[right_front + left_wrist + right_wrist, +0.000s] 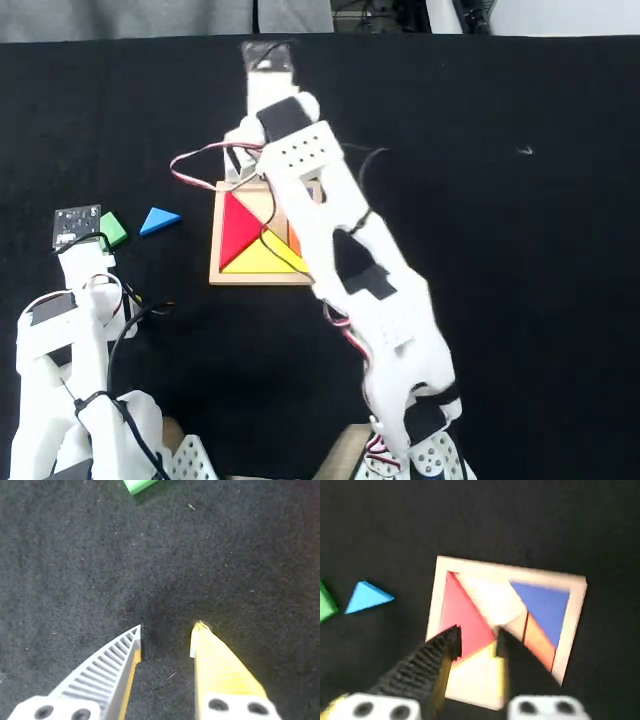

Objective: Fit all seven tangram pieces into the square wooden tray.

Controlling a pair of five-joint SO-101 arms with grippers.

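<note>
Right tool (pixel 477 637) hung over the square wooden tray (pixel 569 630), its jaws slightly apart and empty, above the seam between the red triangle (pixel 462 612) and the yellow triangle (pixel 475 675). Left tool (pixel 167 635) stood open over the bare bench (pixel 240 555). The green piece (pixel 140 485) lay near it. The blue triangle (pixel 158 220) lay between the green piece and the tray.

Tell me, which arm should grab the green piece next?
Left. The left arm's fingers are open above the black cloth, close to the green piece. The right arm's fingers hang over the wooden tray, farther off.
</note>
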